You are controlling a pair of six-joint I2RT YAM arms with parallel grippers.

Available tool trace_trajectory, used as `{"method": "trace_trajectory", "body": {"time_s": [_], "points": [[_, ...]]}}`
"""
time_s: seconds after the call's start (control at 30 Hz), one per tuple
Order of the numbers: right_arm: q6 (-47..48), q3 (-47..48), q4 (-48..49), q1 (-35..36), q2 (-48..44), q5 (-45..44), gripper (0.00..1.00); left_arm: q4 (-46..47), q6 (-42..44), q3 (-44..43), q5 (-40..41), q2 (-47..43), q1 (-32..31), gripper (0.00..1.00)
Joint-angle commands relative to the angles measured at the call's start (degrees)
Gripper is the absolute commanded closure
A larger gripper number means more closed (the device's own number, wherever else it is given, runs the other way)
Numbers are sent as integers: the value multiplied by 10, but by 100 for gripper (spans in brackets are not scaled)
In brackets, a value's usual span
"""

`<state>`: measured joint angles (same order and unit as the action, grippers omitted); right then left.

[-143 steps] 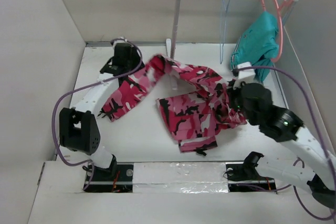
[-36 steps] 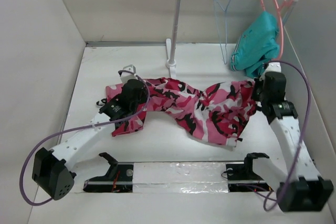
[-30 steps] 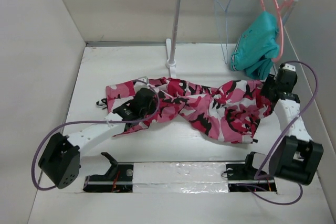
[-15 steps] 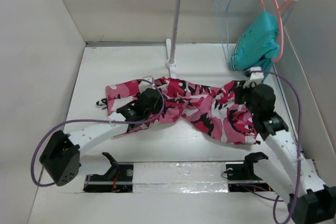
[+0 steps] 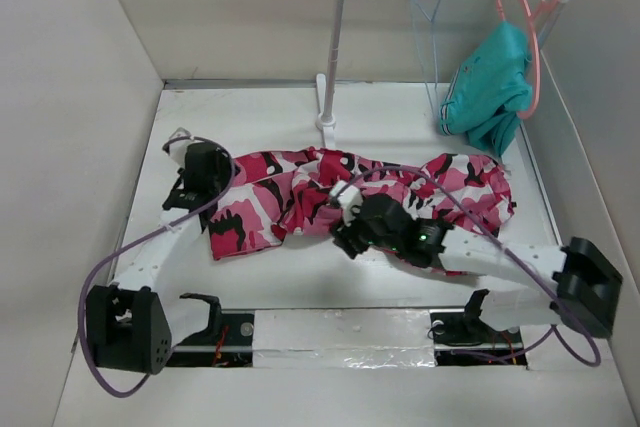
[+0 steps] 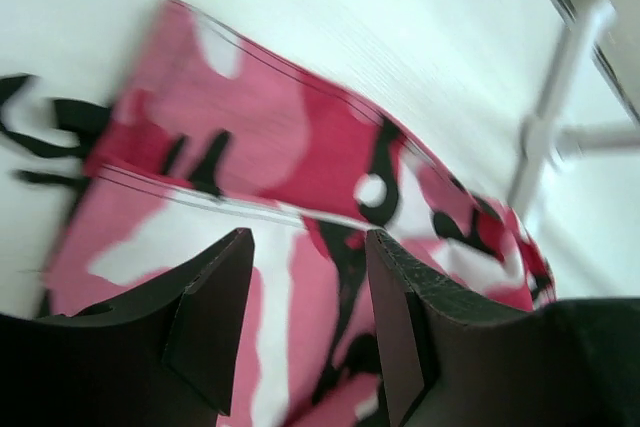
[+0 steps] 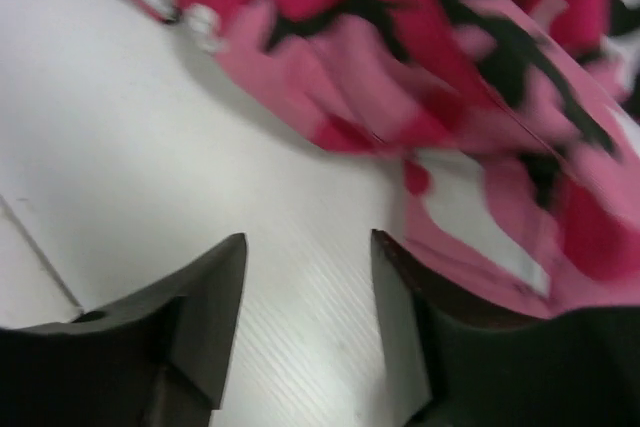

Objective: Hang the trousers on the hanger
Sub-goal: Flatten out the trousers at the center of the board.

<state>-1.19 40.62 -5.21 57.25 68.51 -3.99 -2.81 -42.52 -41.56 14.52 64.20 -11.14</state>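
The trousers [image 5: 285,192], in pink, white and black camouflage, lie spread across the table from left to right. My left gripper [image 5: 212,187] hovers over their left end, open; in the left wrist view the trousers [image 6: 300,177] fill the space under and between the fingers [image 6: 215,317], not pinched. My right gripper [image 5: 345,237] is at the front edge of the cloth near the middle, open over bare table, with the trousers [image 7: 450,77] just ahead and beside its right finger [image 7: 400,327]. The pale-blue hanger [image 5: 432,47] hangs on the rail, far from both grippers.
A white clothes rack stands at the back, with its post [image 5: 331,57] and foot [image 5: 325,125] just behind the trousers. A teal garment [image 5: 490,77] hangs on a coral hanger [image 5: 532,37] at the rail's right end. Walls close in the left and right sides.
The left gripper has moved from the trousers' middle-left to their left end. The right arm has swung from the right end to the front middle. Both jaws now stand open.
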Motion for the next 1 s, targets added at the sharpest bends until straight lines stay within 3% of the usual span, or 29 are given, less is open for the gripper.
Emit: {"method": "trace_trajectory", "body": {"time_s": [0.0,0.1,0.23,0.33,0.37,0.47,0.6,0.73,0.83,0.9,0.93,0.97], "points": [[60,93,83,49,97,6,39,7,-15,8,-41,19,66,54],[92,187,54,83,174,-7,39,-14,-6,-3,-51,59,106,55],[102,238,62,88,221,-21,48,-27,-5,-8,-56,115,139,58],[110,242,89,83,253,-30,40,-26,-4,-21,-47,169,145,59],[122,246,92,68,267,-23,31,-31,-5,-38,-42,185,145,59],[135,301,30,63,336,-6,22,-51,-6,-69,-13,227,145,60],[146,343,5,58,395,-3,23,-64,0,-89,40,246,150,59],[132,308,43,37,412,14,26,-76,2,-109,53,263,163,55],[123,294,46,31,422,15,31,-84,16,-135,67,266,163,50],[113,282,49,26,424,21,50,-84,31,-150,69,267,163,44],[105,267,68,26,421,24,67,-82,37,-155,63,270,163,44],[102,257,74,26,418,29,75,-82,39,-158,56,284,163,44]]}}
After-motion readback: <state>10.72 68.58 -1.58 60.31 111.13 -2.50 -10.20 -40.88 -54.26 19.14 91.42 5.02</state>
